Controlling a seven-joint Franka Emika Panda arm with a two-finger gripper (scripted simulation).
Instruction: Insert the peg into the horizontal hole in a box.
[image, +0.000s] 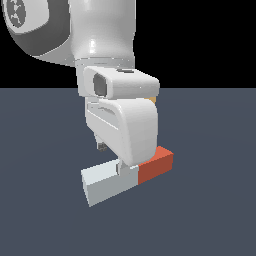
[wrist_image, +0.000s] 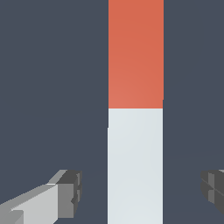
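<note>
The peg (image: 107, 184) lies flat on the dark floor, its pale half toward the exterior view's left and its red-orange half (image: 156, 164) toward the right. My gripper (image: 127, 167) is lowered over the pale half close to the colour boundary. In the wrist view the peg (wrist_image: 135, 144) runs between the two fingers (wrist_image: 65, 194), with a gap on each side, so the gripper (wrist_image: 142, 190) is open and touches nothing. A thin tan sliver (image: 154, 100) peeks out behind the hand and may be the box. The hole is hidden.
The arm's white body (image: 105, 40) fills the upper middle of the exterior view and blocks what lies behind it. The dark grey-blue floor (image: 215, 210) surrounds the peg.
</note>
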